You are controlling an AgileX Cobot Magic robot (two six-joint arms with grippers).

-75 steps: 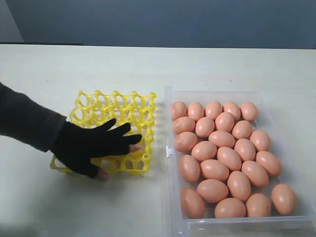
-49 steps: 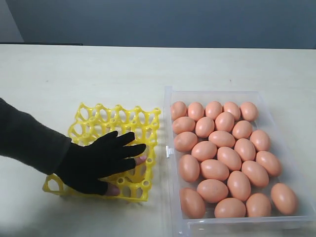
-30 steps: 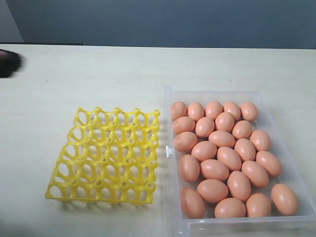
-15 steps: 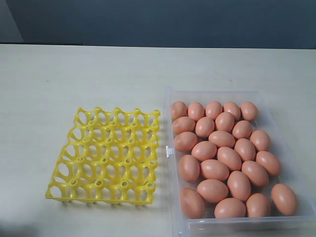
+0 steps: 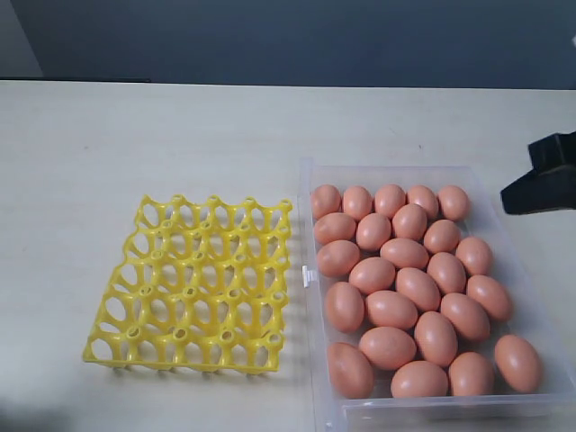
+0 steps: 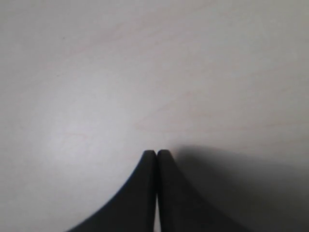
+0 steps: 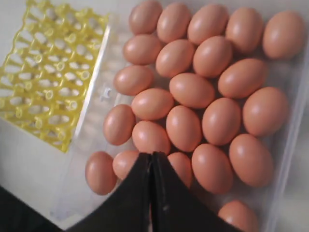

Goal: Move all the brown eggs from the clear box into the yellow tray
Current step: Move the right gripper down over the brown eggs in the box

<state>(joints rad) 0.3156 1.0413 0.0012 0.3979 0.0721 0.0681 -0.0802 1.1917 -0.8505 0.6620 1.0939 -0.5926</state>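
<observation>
While waiting on the far left, pressed tip to tip above bare table point(image 6: 96, 72): left gripper point(image 6: 156, 153), empty-handed, with no egg and no tray beneath it. Next along, yellow tray point(image 5: 191, 290), every cup vacant, lying just beside the clear box point(image 5: 308, 216) on the side farthest from the right gripper. Inside the box, brown eggs point(image 5: 405, 253), packed shoulder to shoulder, none yet moved across. At the right edge, right gripper point(image 7: 151, 155), likewise closed to a seam and carrying nothing, raised above the box's outer edge in the exterior view, with eggs directly under and ahead of its tips in the wrist view.

Judged to be the opening step: reaching for a first egg. To do it well, spread the jaws wide before descending, so as not to knock the pile about with closed tips. Pick an egg at the fringe of the cluster nearest the gripper, with free space on at least one flank, rather than one wedged mid-pack. Come down plumb, straddle the narrow waist rather than the long axis, and close softly; smooth shells likely to slip or roll under a skewed pinch. Lift clear of the low wall before crossing toward the tray, and fill the cups farthest from the gripper first, leaving the nearer ones unobstructed.
</observation>
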